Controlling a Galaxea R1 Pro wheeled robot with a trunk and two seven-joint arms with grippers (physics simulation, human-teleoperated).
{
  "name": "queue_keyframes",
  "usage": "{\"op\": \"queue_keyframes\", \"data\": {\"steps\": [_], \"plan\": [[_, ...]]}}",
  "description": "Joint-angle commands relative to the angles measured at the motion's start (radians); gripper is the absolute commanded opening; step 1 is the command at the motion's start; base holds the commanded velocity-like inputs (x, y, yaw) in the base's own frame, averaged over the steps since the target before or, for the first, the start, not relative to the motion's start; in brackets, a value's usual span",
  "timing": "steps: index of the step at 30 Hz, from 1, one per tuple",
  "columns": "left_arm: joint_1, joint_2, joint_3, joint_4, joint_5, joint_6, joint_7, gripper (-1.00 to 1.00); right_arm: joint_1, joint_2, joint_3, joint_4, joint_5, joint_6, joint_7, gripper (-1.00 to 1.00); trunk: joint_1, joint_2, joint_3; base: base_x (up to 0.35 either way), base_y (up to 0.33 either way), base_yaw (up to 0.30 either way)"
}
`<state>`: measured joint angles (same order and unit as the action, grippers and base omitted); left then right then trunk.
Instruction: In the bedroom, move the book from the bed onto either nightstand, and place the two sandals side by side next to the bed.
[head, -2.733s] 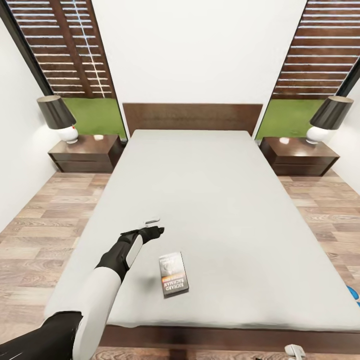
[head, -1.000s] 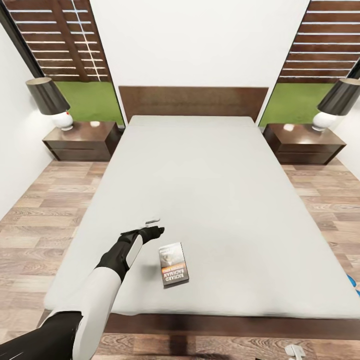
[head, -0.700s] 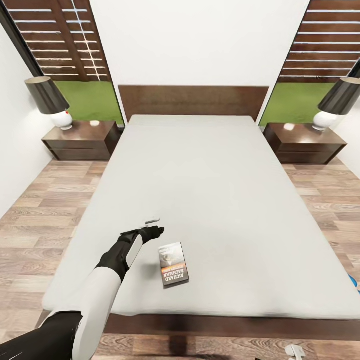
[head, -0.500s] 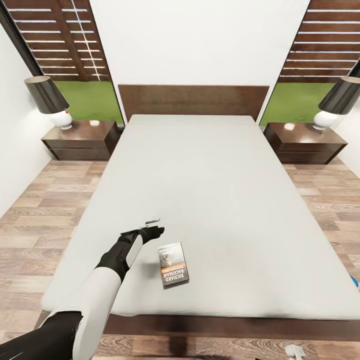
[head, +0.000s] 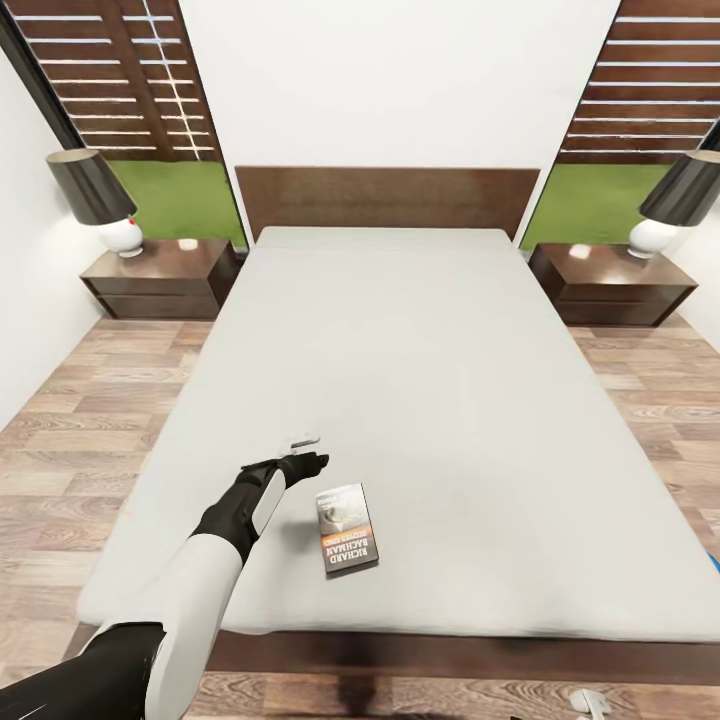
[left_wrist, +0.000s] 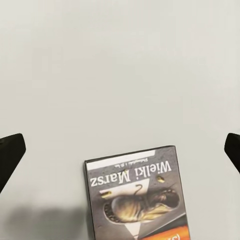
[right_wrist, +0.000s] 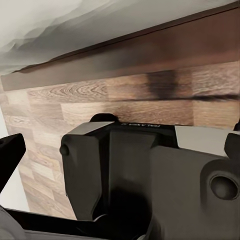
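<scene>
Head view: left tool (head: 303, 452) is hovering, fingers apart, just beside book (head: 346, 540) | book is lying flat on bed (head: 420, 380) near foot edge | advice: straddle book's short sides before closing.

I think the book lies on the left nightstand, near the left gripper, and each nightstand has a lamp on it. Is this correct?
Not quite. The book lies on the bed, on the mattress near its foot, not on a nightstand; the head view shows it. It is near the left gripper, and each nightstand does carry a lamp.
</scene>
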<state>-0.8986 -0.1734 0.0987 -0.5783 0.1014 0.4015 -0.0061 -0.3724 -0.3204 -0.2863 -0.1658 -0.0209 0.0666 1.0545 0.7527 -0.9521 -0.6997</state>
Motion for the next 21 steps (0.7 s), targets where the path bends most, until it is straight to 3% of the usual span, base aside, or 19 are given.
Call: {"op": "queue_keyframes", "data": {"steps": [1, 21], "plan": [[0.000, -0.001, 0.006, -0.002, 0.009, 0.007, -0.001, 1.00, 0.000, 0.000, -0.002, 0.000, -0.002, 0.007, 0.004, 1.00, 0.004, -0.008, -0.004, 0.000, 0.000, 0.000], [0.000, -0.001, 0.006, -0.002, 0.009, 0.007, -0.002, 1.00, 0.000, 0.000, -0.002, 0.000, -0.002, 0.007, 0.004, 1.00, 0.081, -0.148, -0.067, 0.000, 0.000, 0.000]]}}
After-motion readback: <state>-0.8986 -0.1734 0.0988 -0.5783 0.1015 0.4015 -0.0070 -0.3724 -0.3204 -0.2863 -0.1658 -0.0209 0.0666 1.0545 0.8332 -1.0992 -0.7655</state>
